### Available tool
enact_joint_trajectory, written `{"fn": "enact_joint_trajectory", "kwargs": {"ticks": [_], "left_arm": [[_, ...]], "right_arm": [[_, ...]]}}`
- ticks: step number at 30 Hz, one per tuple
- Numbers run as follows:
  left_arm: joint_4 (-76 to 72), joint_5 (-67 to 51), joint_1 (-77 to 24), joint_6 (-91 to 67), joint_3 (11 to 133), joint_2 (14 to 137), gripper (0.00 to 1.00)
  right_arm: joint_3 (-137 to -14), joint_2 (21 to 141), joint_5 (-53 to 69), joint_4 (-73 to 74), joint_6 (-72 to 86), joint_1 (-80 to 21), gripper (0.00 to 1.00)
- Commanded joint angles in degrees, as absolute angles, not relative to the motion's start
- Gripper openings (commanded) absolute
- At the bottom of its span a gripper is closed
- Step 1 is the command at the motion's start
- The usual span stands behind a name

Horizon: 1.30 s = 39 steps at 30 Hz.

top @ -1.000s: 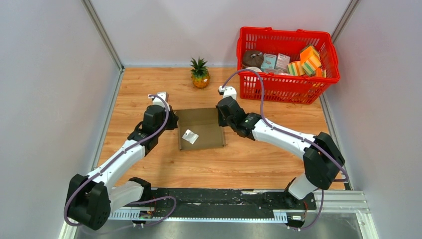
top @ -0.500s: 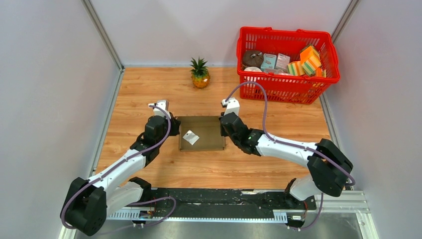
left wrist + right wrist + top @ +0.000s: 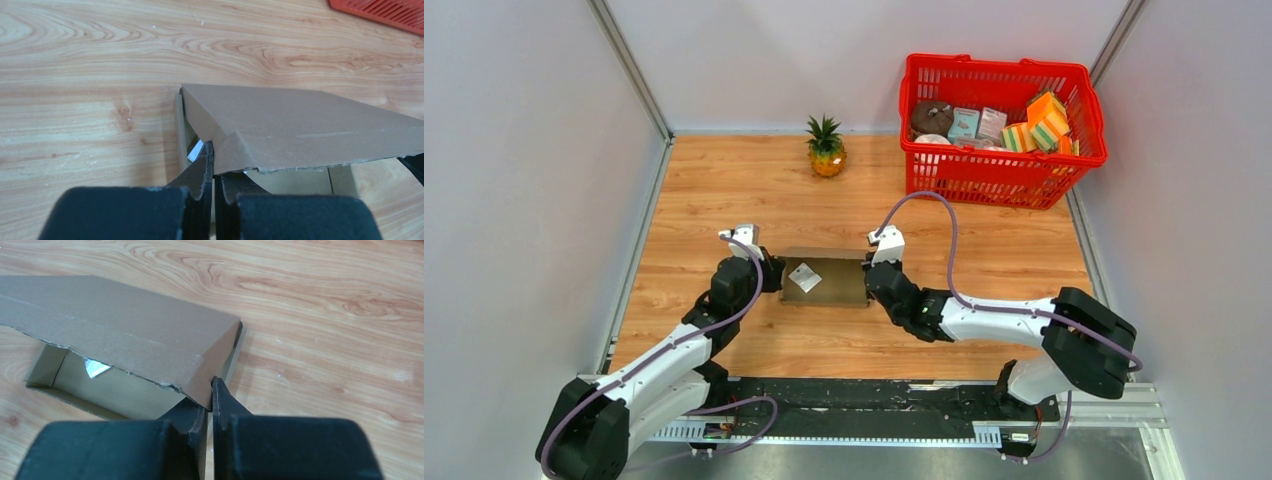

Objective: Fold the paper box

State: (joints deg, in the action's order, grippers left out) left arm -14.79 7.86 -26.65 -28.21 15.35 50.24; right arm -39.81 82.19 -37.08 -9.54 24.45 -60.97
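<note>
The brown paper box (image 3: 829,280) lies on the wooden table between the two arms, its lid panel folded forward over the open tray. My left gripper (image 3: 769,274) is shut on the lid's left corner flap (image 3: 227,145). My right gripper (image 3: 873,278) is shut on the lid's right corner flap (image 3: 210,380). A small white paper tag (image 3: 804,277) lies inside the box in the top view. In the wrist views, white paper shows under the lid inside the box (image 3: 95,368). The tray's walls (image 3: 180,125) stand upright beneath the lid.
A red basket (image 3: 929,175) with small colourful packages stands at the back right. A small pineapple (image 3: 826,147) stands at the back centre. Grey walls close the left, right and back sides. A black rail (image 3: 864,400) runs along the near edge.
Both grippers have pulled toward the near edge, bringing the box's lid panel down and forward over the tray. The box looks much shorter from above now.
</note>
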Motion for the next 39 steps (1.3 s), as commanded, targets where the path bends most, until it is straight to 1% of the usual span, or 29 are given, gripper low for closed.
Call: {"fn": "enact_joint_trajectory", "kwargs": {"ticks": [1,2,4,5,7,8,10,11,13,14,16,17,18,21,25,28,31,32,34,35,39], "left_arm": [[-12.66,8.79,-26.89,-29.18,12.04,49.13,0.00],[-12.74,8.88,-26.89,-29.18,11.78,48.96,0.00],[-12.83,9.05,-26.89,-29.27,11.08,47.99,0.00],[-12.92,9.23,-26.98,-29.27,10.81,47.64,0.00],[-13.01,9.75,-26.98,-28.92,10.20,46.67,0.00],[-12.83,10.02,-26.98,-28.74,10.28,46.41,0.00],[-12.22,10.28,-26.98,-28.22,10.46,46.23,0.00],[-12.04,10.37,-26.98,-28.13,10.72,46.14,0.00],[-12.39,10.11,-26.98,-28.21,10.72,46.05,0.00],[-12.39,10.02,-26.98,-28.30,10.64,46.05,0.00],[-11.96,9.84,-26.98,-28.48,10.72,46.05,0.00],[-11.78,9.84,-26.90,-28.56,10.72,45.97,0.00],[-11.60,9.93,-26.98,-28.65,10.72,45.79,0.00],[-10.64,10.37,-26.98,-29.00,10.72,45.18,0.00],[-7.57,10.20,-26.98,-30.14,11.34,43.95,0.01],[-6.15,9.93,-26.98,-31.20,11.78,42.63,0.03],[-5.45,9.49,-26.98,-31.90,12.04,42.54,0.06],[-5.01,9.41,-26.98,-31.99,12.56,42.63,0.11],[-2.39,9.06,-26.98,-32.78,13.44,42.63,0.17],[-0.89,8.70,-26.98,-33.13,14.49,42.45,0.22],[9.03,6.68,-26.98,-36.73,17.40,40.96,0.24]], "right_arm": [[-37.44,79.46,-40.43,-9.32,29.44,-61.26,0.10],[-37.27,79.11,-40.17,-8.36,30.75,-61.17,0.16],[-37.35,76.92,-39.29,-3.01,32.42,-61.43,0.22],[-37.35,75.86,-38.77,-0.81,33.48,-61.52,0.29],[-36.92,73.05,-36.31,5.87,35.15,-61.70,0.37],[-36.74,69.73,-35.34,8.06,35.59,-61.70,0.44],[-35.95,66.29,-32.35,13.43,36.38,-61.79,0.53],[-35.77,62.70,-31.56,15.19,36.73,-61.87,0.59],[-35.51,59.43,-29.37,19.06,36.83,-61.61,0.70],[-35.59,57.50,-28.05,18.81,36.48,-61.26,0.79],[-37.43,57.04,-17.09,18.46,37.60,-57.41,0.85],[-40.23,57.65,-12.79,18.20,38.23,-55.83,0.90],[-41.91,60.35,-4.91,17.85,38.93,-53.11,0.91],[-49.55,66.33,3.13,18.63,37.89,-52.47,0.94],[-57.81,72.57,0.79,20.38,31.66,-52.30,0.94],[-65.11,78.63,2.45,22.93,25.33,-52.56,0.93],[-68.28,82.52,4.66,21.80,20.84,-53.43,0.91],[-68.81,84.62,4.75,21.80,19.96,-53.87,0.89],[-69.87,86.30,5.53,21.45,18.11,-54.67,0.87],[-69.87,87.00,6.15,21.10,17.93,-54.84,0.84],[-69.78,88.85,10.27,18.63,18.63,-55.11,0.78]]}}
